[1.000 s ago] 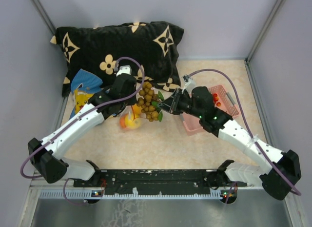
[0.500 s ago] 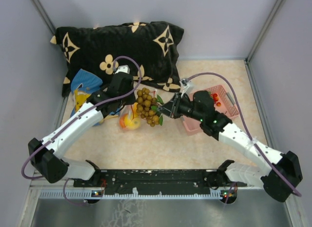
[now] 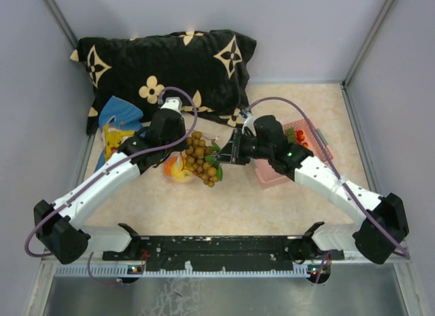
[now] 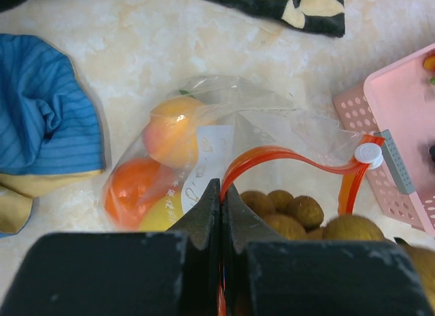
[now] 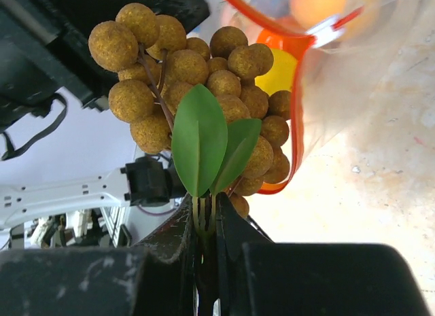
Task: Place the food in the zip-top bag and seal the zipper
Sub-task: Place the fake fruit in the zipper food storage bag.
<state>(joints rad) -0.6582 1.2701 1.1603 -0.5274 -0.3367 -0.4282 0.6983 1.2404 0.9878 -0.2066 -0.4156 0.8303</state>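
The clear zip-top bag (image 4: 224, 129) lies on the table with an orange citrus (image 4: 132, 197), a peach-coloured fruit (image 4: 173, 129) and a yellow fruit (image 4: 162, 213) inside. My left gripper (image 4: 221, 194) is shut on the orange-red zipper (image 4: 272, 155) and holds the mouth up. The zipper's white slider (image 4: 368, 153) sits at the far end. My right gripper (image 5: 206, 217) is shut on the green leaf stems of the brownish ball cluster (image 5: 197, 92). The cluster (image 3: 202, 160) hangs at the bag's (image 3: 175, 169) open mouth, between my left gripper (image 3: 178, 141) and right gripper (image 3: 228, 151).
A pink basket (image 3: 311, 145) with red and green bits (image 3: 299, 136) stands to the right, under the right arm. A black flower-print pillow (image 3: 170, 61) fills the back left. A blue cartoon cloth (image 3: 117, 129) lies left of the bag.
The right gripper has carried the ball cluster left and toward the bag's mouth. The left arm shifted slightly, still holding the zipper edge.
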